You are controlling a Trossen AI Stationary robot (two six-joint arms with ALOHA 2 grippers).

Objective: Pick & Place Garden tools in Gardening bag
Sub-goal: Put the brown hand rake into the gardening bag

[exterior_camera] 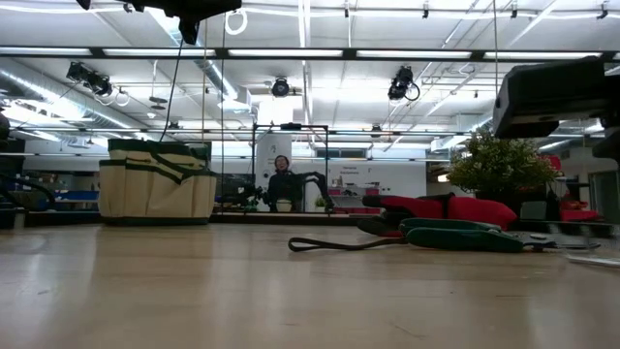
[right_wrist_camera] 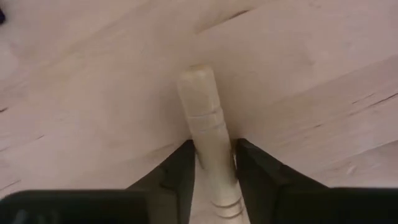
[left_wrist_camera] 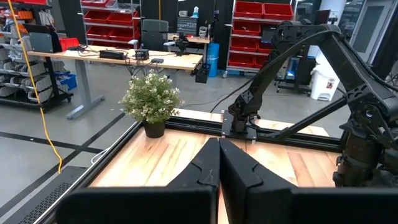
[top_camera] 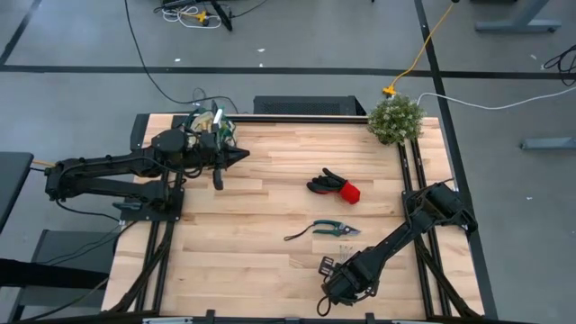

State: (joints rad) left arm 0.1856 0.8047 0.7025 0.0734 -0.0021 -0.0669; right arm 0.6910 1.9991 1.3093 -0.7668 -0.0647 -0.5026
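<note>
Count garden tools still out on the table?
3: gloves mid-table, pruning shears just below them, wooden handle between the right gripper fingers at the near edge. More may sit inside the bag.

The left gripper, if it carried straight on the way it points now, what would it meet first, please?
Probably nothing soon. The shut left gripper points across the table, above the wood. The gloves lie below that line; the plant and the right arm's base lie farther ahead, depth unclear.
</note>
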